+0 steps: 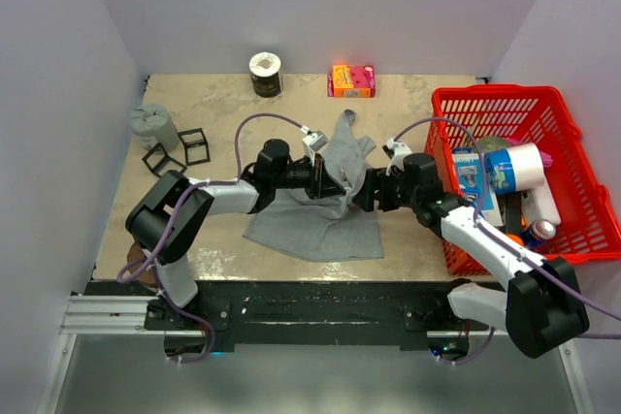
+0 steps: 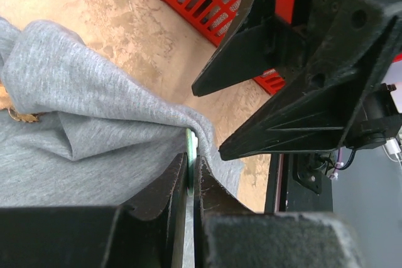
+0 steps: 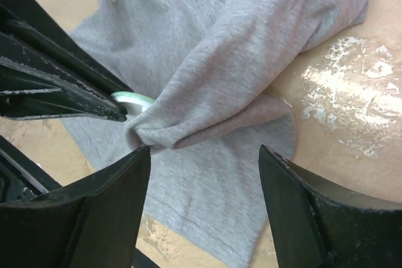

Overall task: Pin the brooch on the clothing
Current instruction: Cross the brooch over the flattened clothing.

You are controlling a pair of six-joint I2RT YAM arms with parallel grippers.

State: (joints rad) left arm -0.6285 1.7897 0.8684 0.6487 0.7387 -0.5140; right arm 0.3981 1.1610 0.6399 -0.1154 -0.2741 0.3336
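Observation:
The grey clothing (image 1: pixel 315 225) lies mid-table, one part lifted into a fold (image 3: pixel 251 48) between the two arms. My left gripper (image 1: pixel 325 181) is shut (image 2: pixel 191 167) on the brooch (image 2: pixel 190 149). It shows only edge-on, as a thin pale green-and-white disc (image 3: pixel 133 100) pressed against the fold. My right gripper (image 1: pixel 361 191) faces it from the right, open (image 3: pixel 204 149). Its left fingertip sits beside the tip of the fold and nothing lies between its fingers. In the left wrist view the right gripper's black fingers (image 2: pixel 295 111) hang just above the clothing (image 2: pixel 94 105).
A red basket (image 1: pixel 582 172) holding bottles and packets stands at the right. Along the back are a pink box (image 1: pixel 351 79) and a dark jar (image 1: pixel 265 74). A grey cup (image 1: pixel 153 125) and black wire frames (image 1: pixel 179 152) sit at the left.

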